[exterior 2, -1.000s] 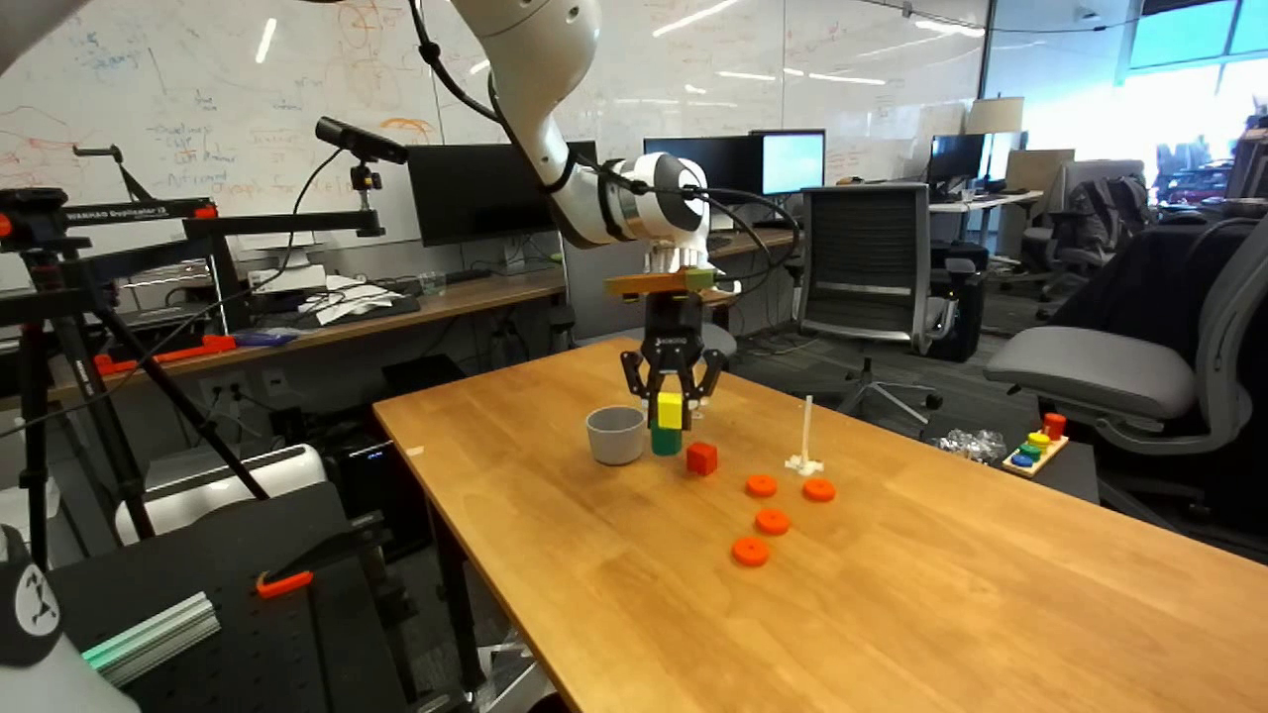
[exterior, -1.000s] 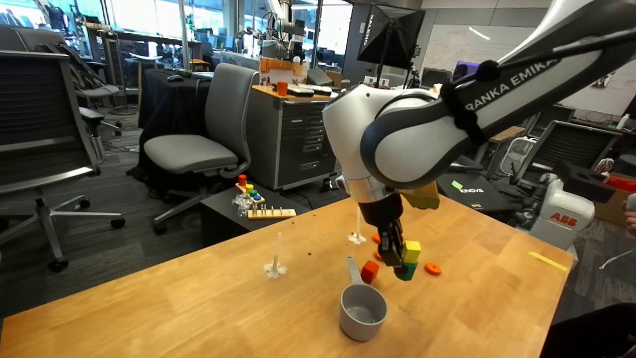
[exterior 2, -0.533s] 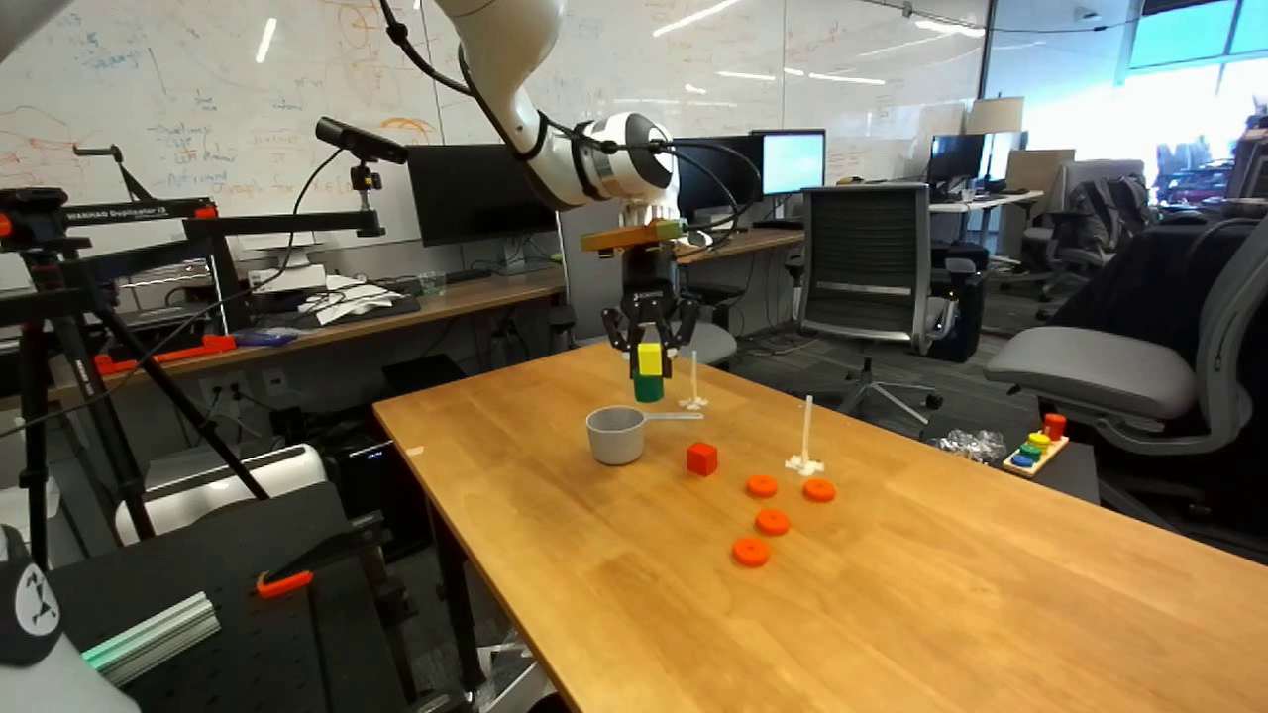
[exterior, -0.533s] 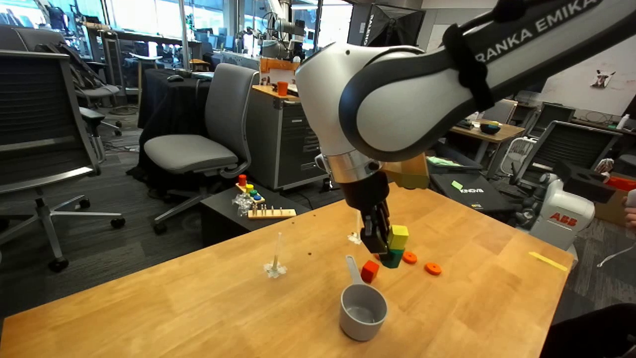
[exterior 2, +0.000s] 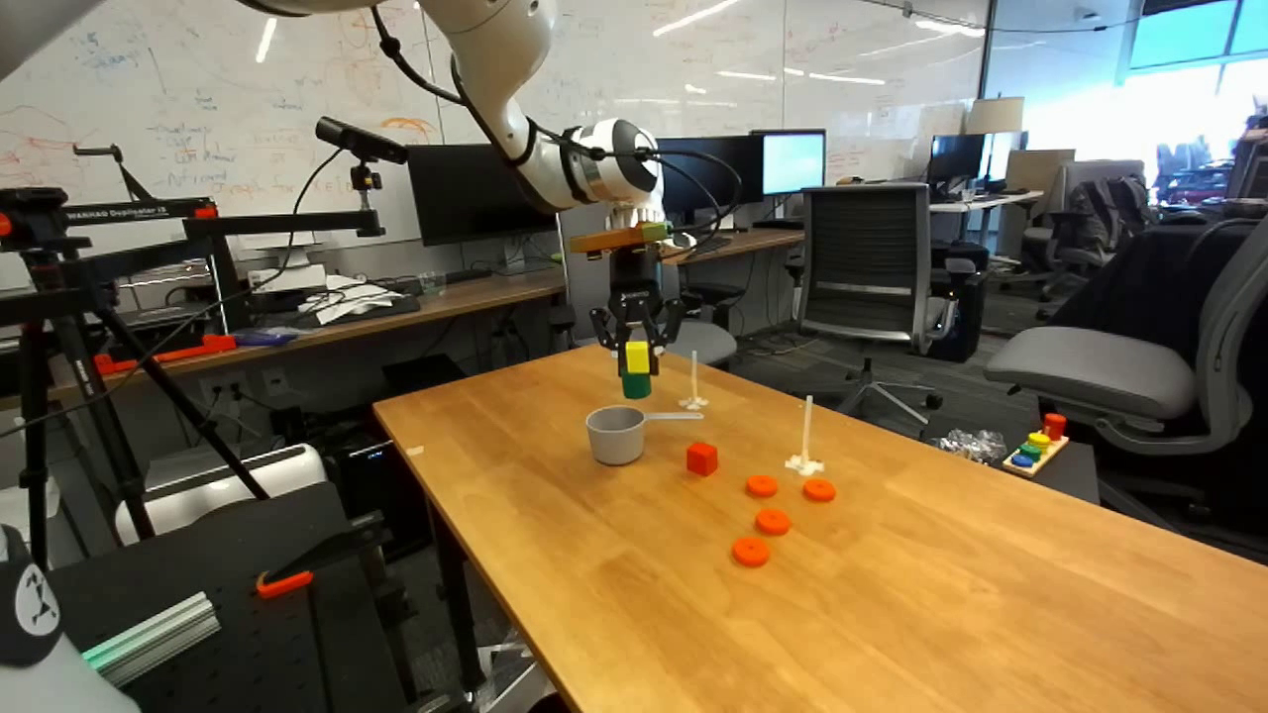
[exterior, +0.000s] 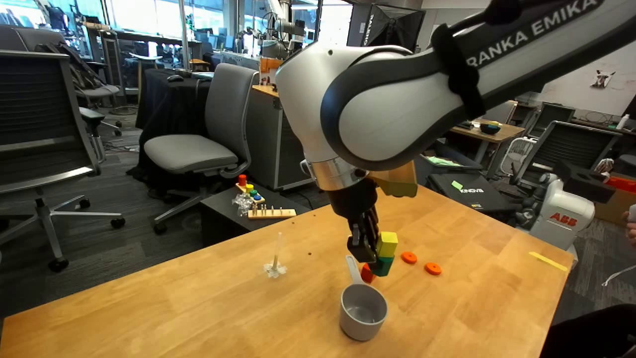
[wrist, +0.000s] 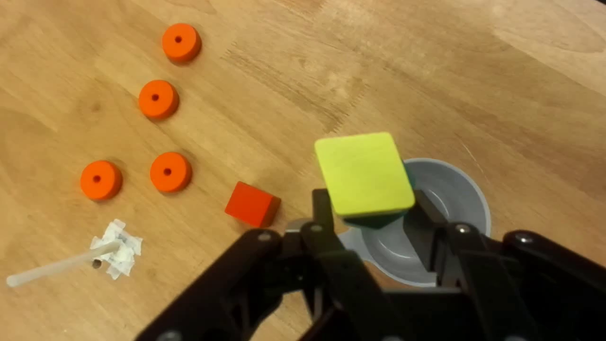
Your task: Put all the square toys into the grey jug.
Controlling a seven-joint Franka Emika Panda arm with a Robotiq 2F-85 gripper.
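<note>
The yellow block [exterior: 387, 243] sits stacked on the green block [exterior: 382, 266], both also visible in an exterior view as yellow block [exterior 2: 637, 356] and green block [exterior 2: 636, 385]. My gripper [exterior 2: 637, 370] is shut on this stack, held above the table. In the wrist view the yellow block [wrist: 364, 173] covers most of the green block [wrist: 374, 220] between my fingertips [wrist: 372, 207]. The grey jug [exterior: 355, 325] stands upright, its handle pointing away; it lies below, partly behind my right finger in the wrist view [wrist: 466, 199]. The red block [exterior 2: 702, 458] lies on the table beside it [wrist: 250, 204].
Several orange discs [exterior 2: 773, 522] lie on the table [exterior 2: 892, 584] beyond the red block. Two thin upright pegs on taped bases stand there, one nearer the discs [exterior 2: 806, 436] and one behind the jug's handle [exterior 2: 694, 376].
My gripper has lifted with the yellow and green stack and shifted left in both exterior views. The jug's handle is now uncovered in an exterior view. The jug and red block have not moved.
</note>
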